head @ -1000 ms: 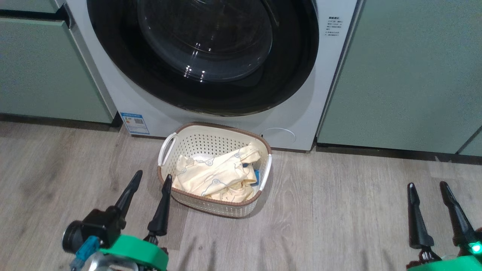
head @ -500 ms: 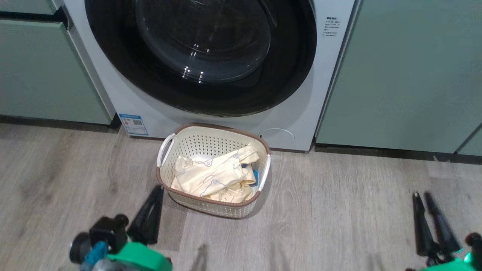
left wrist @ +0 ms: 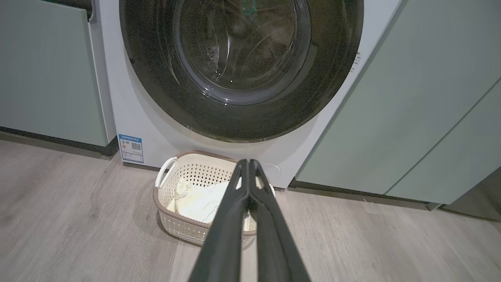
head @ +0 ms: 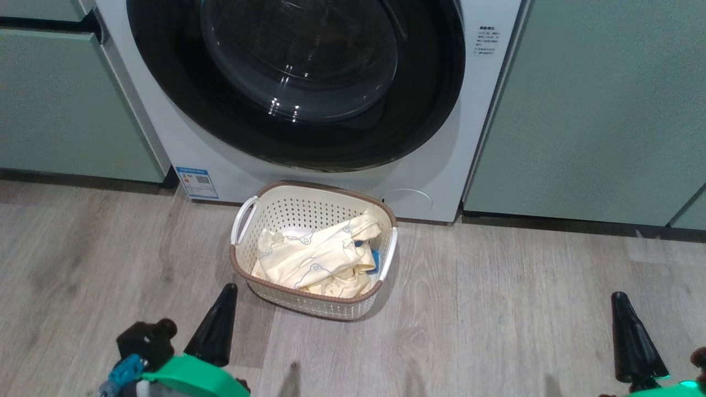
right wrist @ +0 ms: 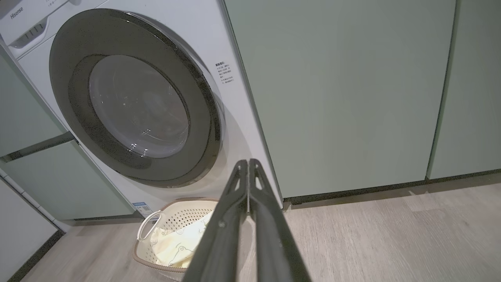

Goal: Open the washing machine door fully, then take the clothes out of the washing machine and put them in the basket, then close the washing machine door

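Black fingers [head: 215,325] (tapered); green cuffs [head: 193,377]

1 washer [head: 452,165], 1 door [head: 165,82], 1 basket [head: 309,304], 1 clothes heap [head: 314,259], 2 tools: L tool [head: 227,289], R tool [head: 619,298].

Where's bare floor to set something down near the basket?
Open floor left of the basket, up to the left cabinet; a wider stretch right of it, before the right cabinet. Crowded: basket's back close to the washer, left gripper by its near-left corner.

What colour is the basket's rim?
Brown, running around the basket above cream perforated sides. The head view shows it best.
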Tool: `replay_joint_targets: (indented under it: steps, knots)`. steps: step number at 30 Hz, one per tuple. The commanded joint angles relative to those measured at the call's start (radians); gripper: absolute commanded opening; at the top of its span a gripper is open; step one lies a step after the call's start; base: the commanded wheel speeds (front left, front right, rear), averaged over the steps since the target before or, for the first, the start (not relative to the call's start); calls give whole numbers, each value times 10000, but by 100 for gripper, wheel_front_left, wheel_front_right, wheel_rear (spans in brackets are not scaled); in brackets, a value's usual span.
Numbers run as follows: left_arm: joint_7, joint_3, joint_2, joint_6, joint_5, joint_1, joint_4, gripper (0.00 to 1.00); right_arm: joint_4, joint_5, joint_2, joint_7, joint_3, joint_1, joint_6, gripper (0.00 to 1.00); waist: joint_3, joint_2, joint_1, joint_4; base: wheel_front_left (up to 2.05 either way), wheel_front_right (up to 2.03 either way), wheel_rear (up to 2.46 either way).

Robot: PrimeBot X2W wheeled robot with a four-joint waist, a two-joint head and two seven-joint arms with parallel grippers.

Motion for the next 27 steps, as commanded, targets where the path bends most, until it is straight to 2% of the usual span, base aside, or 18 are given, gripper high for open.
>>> replay_joint_targets:
  steps: [1, 27]
  knots:
    - [30, 129, 85, -81, -271, -441, -246, 0, -252, 296, -127, 70, -30, -442, 2, 0, -1, 0, 0, 3, 0, 0, 0]
    - [635, 362, 50, -486, -3295, -887, 288, 0, 290, 3419, -250, 706, -72, -962, 5, 0, -37, 0, 0, 62, 0, 0, 0]
